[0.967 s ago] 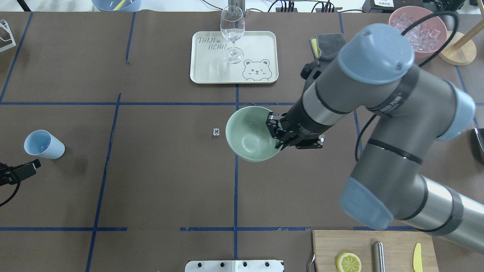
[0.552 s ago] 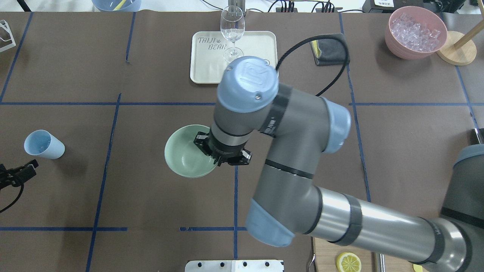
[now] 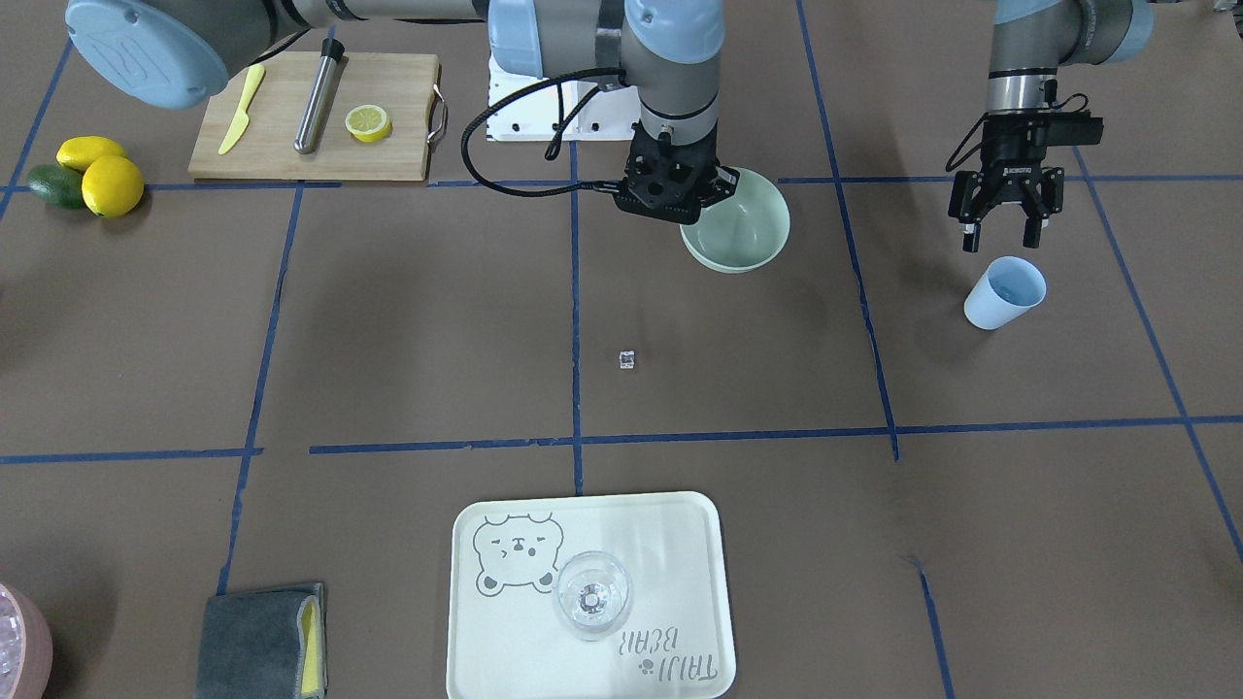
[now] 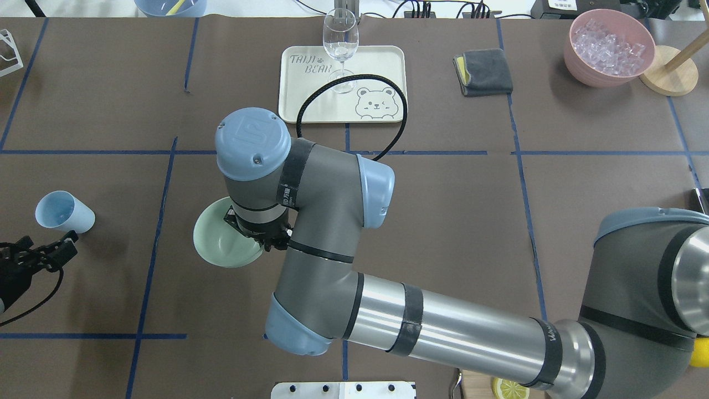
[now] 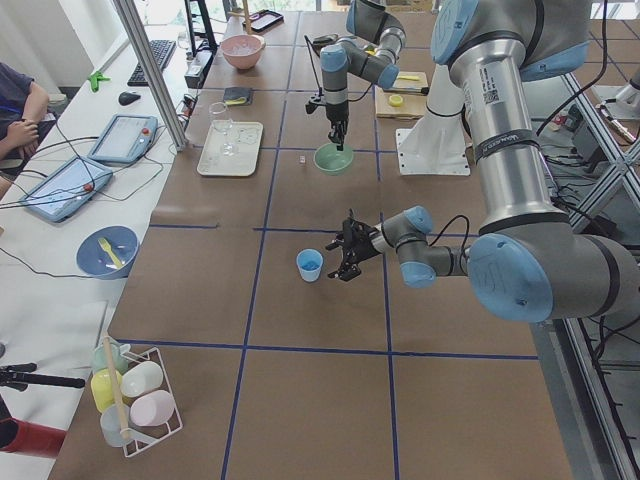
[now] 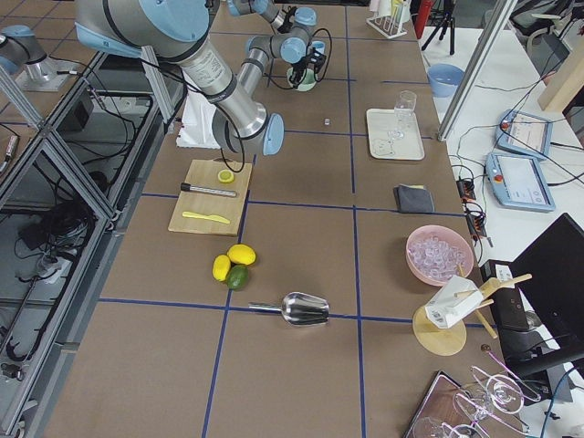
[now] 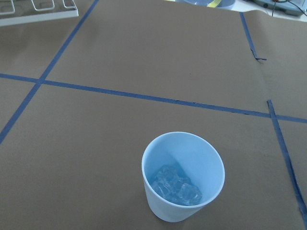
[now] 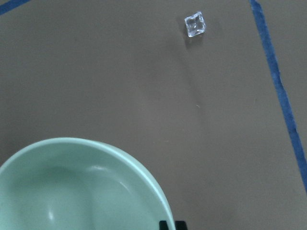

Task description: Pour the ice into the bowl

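Brown bench; right hand pinches the bowl by its rim, lifted or sliding, hard to tell, nearer the cup than before; ice sits in that cup, left hand spread open just beside.

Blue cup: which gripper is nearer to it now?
Left. The left gripper hangs open just beside the blue cup, not touching it; the right gripper is well away, gripping the rim of the bowl.
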